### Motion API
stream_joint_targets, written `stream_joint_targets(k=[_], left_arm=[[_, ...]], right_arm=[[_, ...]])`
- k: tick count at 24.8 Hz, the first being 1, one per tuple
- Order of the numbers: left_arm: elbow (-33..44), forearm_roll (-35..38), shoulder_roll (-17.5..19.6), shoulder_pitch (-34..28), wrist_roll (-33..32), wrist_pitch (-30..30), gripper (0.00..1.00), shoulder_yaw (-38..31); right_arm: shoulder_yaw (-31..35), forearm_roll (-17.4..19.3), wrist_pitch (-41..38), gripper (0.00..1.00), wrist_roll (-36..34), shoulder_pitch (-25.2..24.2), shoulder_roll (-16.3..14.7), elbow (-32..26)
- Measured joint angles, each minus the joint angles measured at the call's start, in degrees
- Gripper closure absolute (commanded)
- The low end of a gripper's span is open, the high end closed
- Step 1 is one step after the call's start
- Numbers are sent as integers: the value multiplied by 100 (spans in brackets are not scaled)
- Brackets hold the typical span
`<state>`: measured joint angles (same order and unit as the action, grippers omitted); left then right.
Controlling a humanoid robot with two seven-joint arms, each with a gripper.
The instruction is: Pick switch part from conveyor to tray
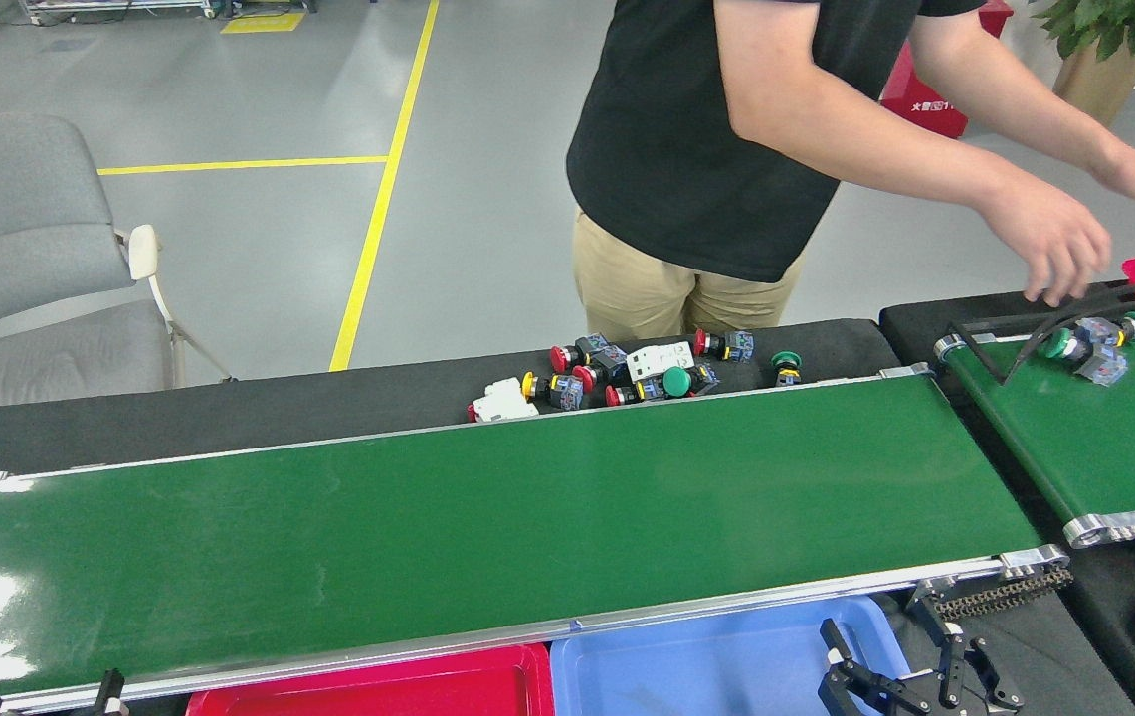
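Observation:
The long green conveyor point(487, 517) carries no switch part on its belt. A heap of switch parts point(627, 373) with red, green and yellow buttons lies on the black table behind its far rail. More switch parts point(1099, 348) sit on the shorter belt at the right. A blue tray point(706, 661) and a red tray point(378, 691) stand below the near rail. My right gripper point(890, 661) hangs open over the blue tray's right end, holding nothing. Only two separated fingertips point(112, 684) of my left gripper point(48, 693) show at the bottom left edge.
A person in a black shirt stands behind the table, one hand point(1054, 244) reaching over the shorter green belt point(1094, 438) and its black guide bar point(1025, 353). A grey chair point(30, 259) stands at the far left. A drive chain point(1000, 594) sits at the conveyor's right end.

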<state>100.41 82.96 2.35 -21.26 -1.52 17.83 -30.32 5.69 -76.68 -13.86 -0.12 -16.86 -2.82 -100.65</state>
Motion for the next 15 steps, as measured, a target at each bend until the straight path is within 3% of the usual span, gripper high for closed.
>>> stream_joint_targets(k=[15], left_arm=[[-441,-1,56,629,21,48,0,82]], right_arm=[[107,6,359,1,-14,28,-22,63]])
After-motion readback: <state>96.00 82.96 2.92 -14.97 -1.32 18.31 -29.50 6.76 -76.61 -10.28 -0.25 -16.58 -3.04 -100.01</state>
